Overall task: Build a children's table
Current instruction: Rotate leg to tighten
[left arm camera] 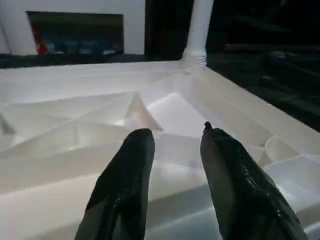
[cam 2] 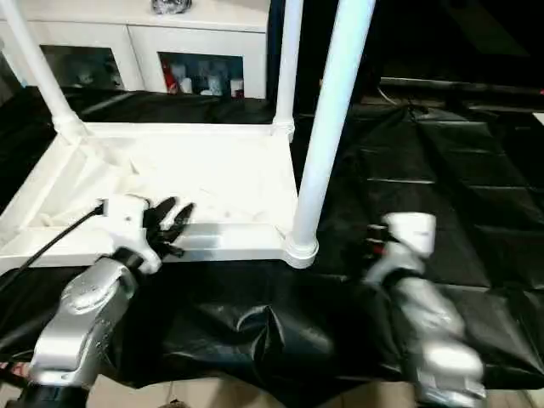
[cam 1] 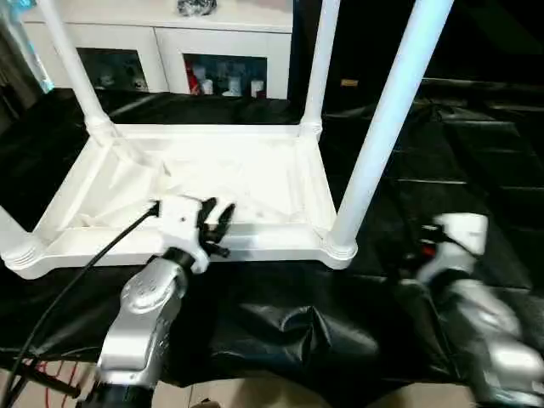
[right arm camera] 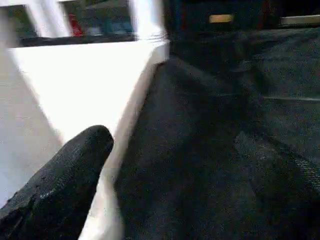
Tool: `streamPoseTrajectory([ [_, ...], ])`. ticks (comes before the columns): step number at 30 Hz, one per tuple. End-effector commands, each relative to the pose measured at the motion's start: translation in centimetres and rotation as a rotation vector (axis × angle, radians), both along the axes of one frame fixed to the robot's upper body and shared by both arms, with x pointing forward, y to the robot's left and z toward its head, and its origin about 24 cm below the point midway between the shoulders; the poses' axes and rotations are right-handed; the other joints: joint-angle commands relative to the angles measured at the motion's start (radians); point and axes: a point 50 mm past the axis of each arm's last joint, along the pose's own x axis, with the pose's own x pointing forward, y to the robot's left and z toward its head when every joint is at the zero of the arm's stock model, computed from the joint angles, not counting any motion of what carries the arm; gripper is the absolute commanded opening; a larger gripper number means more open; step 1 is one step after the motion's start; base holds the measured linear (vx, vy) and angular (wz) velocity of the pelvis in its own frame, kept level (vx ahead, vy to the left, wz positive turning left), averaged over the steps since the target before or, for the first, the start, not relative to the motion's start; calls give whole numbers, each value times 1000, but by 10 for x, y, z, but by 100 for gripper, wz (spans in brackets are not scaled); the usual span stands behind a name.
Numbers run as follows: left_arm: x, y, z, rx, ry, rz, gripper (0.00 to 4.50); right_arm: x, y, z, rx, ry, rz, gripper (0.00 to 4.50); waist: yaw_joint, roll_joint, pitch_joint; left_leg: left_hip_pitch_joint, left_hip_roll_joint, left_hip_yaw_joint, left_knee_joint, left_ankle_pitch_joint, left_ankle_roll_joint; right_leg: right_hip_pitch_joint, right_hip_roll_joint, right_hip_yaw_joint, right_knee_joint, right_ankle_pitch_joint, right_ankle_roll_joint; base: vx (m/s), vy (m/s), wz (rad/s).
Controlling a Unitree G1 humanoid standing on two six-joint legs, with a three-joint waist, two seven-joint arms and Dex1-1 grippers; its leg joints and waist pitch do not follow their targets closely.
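Tabletop (cam 1: 255,170) upside down, legs (cam 1: 387,127) upright, left end effector (left arm camera: 172,150) parted — empty over rim, right end effector (cam 2: 374,242) released.

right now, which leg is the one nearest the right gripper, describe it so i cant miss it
Find the white tabletop lying upside down on the black sheet, ribbed underside up. Legs stand in its corner sockets; go to the near corner on the robot's right, beside the right gripper. That leg looks the thickest and leans to the right, unlike the thinner far legs by the cabinet.
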Motion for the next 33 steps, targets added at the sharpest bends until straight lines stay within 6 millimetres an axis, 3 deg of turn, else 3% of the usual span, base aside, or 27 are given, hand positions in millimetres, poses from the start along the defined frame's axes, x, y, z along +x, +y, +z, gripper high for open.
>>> streamPoseTrajectory([
  [1,-1,1,5,5,-25,19,184,3,3,3,-29,-18,28,450,-3,-7,-47,19,71,-27,-85,-290,35,46,-109,68,-95,-395,-104,0,0,0],
  [3,-3,2,4,0,-27,39,184,4,1,3,-42,-20,24,450,-3,-20,-39,36,61,-20,-89,-370,45,54,-102,60,-114,-524,-84,0,0,0],
  [5,-4,2,4,0,-26,50,184,4,-1,3,-42,-19,16,450,-2,-18,-31,46,56,-17,-89,-384,50,55,-103,60,-130,-589,-69,0,0,0],
  [6,-4,2,4,2,-27,50,184,4,-2,3,-43,-19,14,450,0,-26,-35,46,55,-17,-92,-364,54,66,-105,60,-133,-592,-61,0,0,0],
  [7,-5,1,5,5,-29,49,184,5,-3,3,-43,-18,7,450,2,-27,-39,50,57,-16,-96,-339,58,69,-103,61,-130,-552,-66,0,0,0],
  [10,-6,0,5,4,-30,49,184,5,-5,2,-30,-14,-1,450,3,-27,-50,39,59,-15,-98,-249,84,84,-96,63,-106,-376,-113,0,0,0],
  [11,-7,0,5,4,-29,49,184,4,-5,1,-26,-3,-3,450,-13,-22,-39,139,97,6,-103,-334,-6,18,-44,81,-93,-369,-123,46,6,-22],
  [12,-8,0,4,3,-28,48,184,3,-4,1,-31,-3,0,450,-13,-23,-32,155,108,10,-108,-384,-28,1,-39,74,-89,-365,-137,46,6,-22],
  [13,-8,-1,4,4,-27,48,184,2,-4,0,-33,-2,5,450,-17,-28,-27,185,112,24,-115,-467,-53,-22,-40,74,-71,-334,-166,68,1,-49],
  [14,-8,-1,4,5,-27,47,184,2,-4,0,-41,-5,8,450,-2,-57,-24,92,54,25,-99,-438,-7,45,-76,94,-75,-289,-191,100,-6,-46],
  [15,-8,-1,4,6,-28,46,184,1,-4,0,-47,-7,9,450,9,-54,-48,39,16,30,-75,-324,25,117,-92,133,-81,-254,-190,100,-6,-46],
  [16,-8,-2,4,7,-28,44,184,1,-4,0,-48,-8,13,450,34,-47,-56,15,-1,9,-20,-179,75,146,-138,186,-99,-236,-221,129,-14,-18],
  [17,-8,-2,5,10,-28,41,184,0,-3,0,-51,-7,18,450,41,-42,-63,-44,4,-25,9,-45,99,183,-149,188,-95,-175,-246,118,2,-4],
  [18,-8,-2,5,10,-28,41,184,0,-3,0,-51,-7,18,450,39,-38,-65,-52,7,-31,4,-1,103,175,-131,174,-85,-123,-246,118,2,-4],
  [19,-8,-1,5,14,-26,37,184,-1,-4,0,-54,-3,21,450,25,-19,-68,-45,19,-36,-33,78,108,145,-73,118,-62,-57,-210,85,27,-12],
  [20,-8,-1,5,16,-25,37,184,-1,-5,-1,-58,-2,20,450,5,-7,-64,-7,43,-52,-55,87,140,104,-36,82,-44,-38,-160,87,34,-9],
  [21,-8,-1,4,17,-25,36,184,-1,-5,-1,-64,-1,19,450,-6,-5,-70,24,61,-67,-59,85,168,88,-32,73,-28,-31,-151,87,34,-9],
  [22,-8,-1,4,18,-24,36,184,-1,-6,-1,-70,0,18,450,-13,8,-79,74,87,-90,-59,105,210,57,-35,62,-3,-9,-151,121,43,2],
  [23,-9,0,4,24,-24,35,184,-1,-8,-2,-82,1,16,450,-48,-1,-80,145,149,-150,-54,172,385,-23,-62,51,39,-41,-138,117,37,10],
  [24,-9,0,4,25,-24,35,184,-1,-8,-2,-83,1,16,450,-50,-12,-74,140,148,-147,-51,168,419,-27,-79,60,39,-29,-140,117,37,10],
  [25,-9,0,4,25,-23,35,184,-1,-8,-2,-83,1,16,450,-40,-36,-61,72,75,-83,-29,98,409,28,-112,90,-9,52,-185,69,22,10],
  [26,-9,1,4,25,-23,34,184,-1,-9,-2,-83,1,17,450,-27,-54,-58,5,6,-42,-3,69,373,93,-118,124,-34,84,-214,65,7,8],
  [27,-9,1,4,26,-23,34,184,-1,-9,-2,-86,2,19,450,-1,-57,-63,-44,-7,-43,22,54,271,142,-152,154,-63,2,-209,65,7,8],
  [28,-8,1,4,28,-22,33,184,0,-9,-2,-93,2,23,450,5,-50,-70,-56,8,-54,0,141,195,143,-129,138,-25,153,-188,56,-10,4],
  [29,-8,1,4,28,-22,33,184,0,-9,-2,-93,2,23,450,-7,-34,-73,-33,26,-63,-17,256,162,109,-88,107,14,346,-172,0,0,0],
  [31,-9,0,5,24,-29,24,184,0,-9,-3,-100,5,26,450,-16,-31,-80,2,50,-76,-8,391,174,76,-85,99,34,509,-175,0,0,0],
  [33,-10,-2,5,27,-31,-4,184,1,-9,-2,-101,5,28,450,-11,-30,-83,4,52,-74,-3,433,161,66,-88,101,36,551,-189,0,0,0],
])
